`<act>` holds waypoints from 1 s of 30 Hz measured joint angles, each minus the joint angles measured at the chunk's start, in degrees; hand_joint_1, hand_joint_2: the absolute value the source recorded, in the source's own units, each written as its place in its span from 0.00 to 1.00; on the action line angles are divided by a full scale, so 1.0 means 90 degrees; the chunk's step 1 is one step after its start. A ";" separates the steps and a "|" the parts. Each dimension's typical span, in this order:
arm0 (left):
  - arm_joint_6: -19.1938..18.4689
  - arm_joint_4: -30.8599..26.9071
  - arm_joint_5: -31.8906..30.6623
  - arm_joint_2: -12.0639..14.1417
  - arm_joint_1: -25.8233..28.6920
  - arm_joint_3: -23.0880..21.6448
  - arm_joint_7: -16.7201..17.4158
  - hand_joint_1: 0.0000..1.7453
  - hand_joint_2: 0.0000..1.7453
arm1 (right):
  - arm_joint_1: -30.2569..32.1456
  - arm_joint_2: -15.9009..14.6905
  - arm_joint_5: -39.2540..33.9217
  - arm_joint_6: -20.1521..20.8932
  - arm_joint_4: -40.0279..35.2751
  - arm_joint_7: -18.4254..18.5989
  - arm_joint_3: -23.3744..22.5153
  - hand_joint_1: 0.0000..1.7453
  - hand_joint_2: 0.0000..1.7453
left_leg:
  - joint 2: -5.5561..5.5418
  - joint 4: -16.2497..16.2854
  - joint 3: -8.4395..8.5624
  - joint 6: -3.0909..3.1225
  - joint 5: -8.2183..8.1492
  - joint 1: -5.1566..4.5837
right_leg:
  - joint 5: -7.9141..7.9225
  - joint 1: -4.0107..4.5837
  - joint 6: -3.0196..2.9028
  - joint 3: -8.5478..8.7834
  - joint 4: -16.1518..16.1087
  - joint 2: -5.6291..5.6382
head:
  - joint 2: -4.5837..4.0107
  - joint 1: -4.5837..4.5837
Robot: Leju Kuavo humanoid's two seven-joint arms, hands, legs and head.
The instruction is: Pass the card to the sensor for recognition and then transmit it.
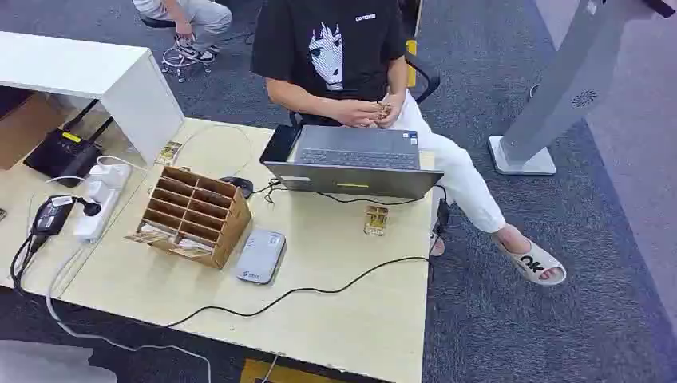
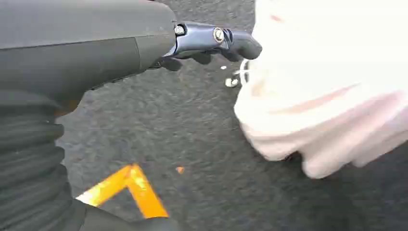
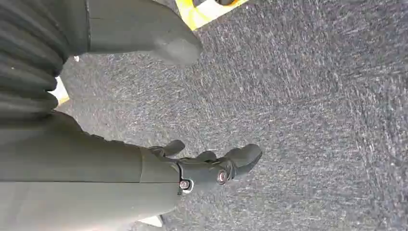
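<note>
Table [image 1: 351, 319]: pale wood-grain top, rectangular, with a thin black cable [image 1: 319, 291] snaking across the near half. Rack [image 1: 194, 214]: brown cardboard or thin wood, boxy, split into rows of slots, standing left of centre, with cards lying at its near foot. Sensor [image 1: 260, 255]: flat silver-grey slab with rounded corners, smooth, just right of the rack, touching or almost touching it. Card [image 1: 376, 220]: small glossy rectangle with gold-brown print, lying flat on the table in front of the laptop, well right of the sensor. Second card [image 1: 168, 152]: same print, far left by the white shelf [image 1: 120, 80]. Laptop [image 1: 355, 161]: grey, matte, open at the far edge, its lid toward the near side. Power strip [image 1: 100, 198]: white plastic, on the left, with a black adapter [image 1: 51, 215] beside it. Person [image 1: 343, 56]: seated beyond the laptop, black printed T-shirt, white trousers, white slipper, hands together holding something small. Floor [image 3: 312, 96]: dark grey carpet, coarse weave, with yellow tape marks. Left hand [image 2: 207, 43]: dark smooth plastic, fingers loosely bent, holding nothing, hanging over the carpet beside a blurred white shape. Right hand [image 3: 211, 168]: same make, thick grey thumb apart from the darker fingers, released and empty, over the carpet.
</note>
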 joint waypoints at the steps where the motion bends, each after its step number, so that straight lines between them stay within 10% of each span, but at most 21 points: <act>1: -0.0027 -0.0123 0.0019 0.0000 0.0023 0.0005 -0.0005 0.00 1.00 | -0.0001 0.0000 0.0000 0.0000 0.0000 -0.0002 -0.0015 0.00 1.00 | 0.0000 0.0000 0.0000 0.0000 0.0000 0.0002 | 0.0000 0.0000 0.0000 0.0000 0.0000 0.0001 | 0.0000 0.0000; 30: -0.1916 -0.6408 0.0422 -0.0736 0.1376 -0.0982 -0.0765 0.00 1.00 | -0.0004 0.0017 0.0221 -0.0190 -0.0002 0.0114 -0.1008 0.00 1.00 | 0.0000 0.0001 0.0004 0.0000 0.0001 0.0002 | 0.0000 0.0001 0.0000 -0.0007 0.0000 0.0000 | 0.0000 0.0005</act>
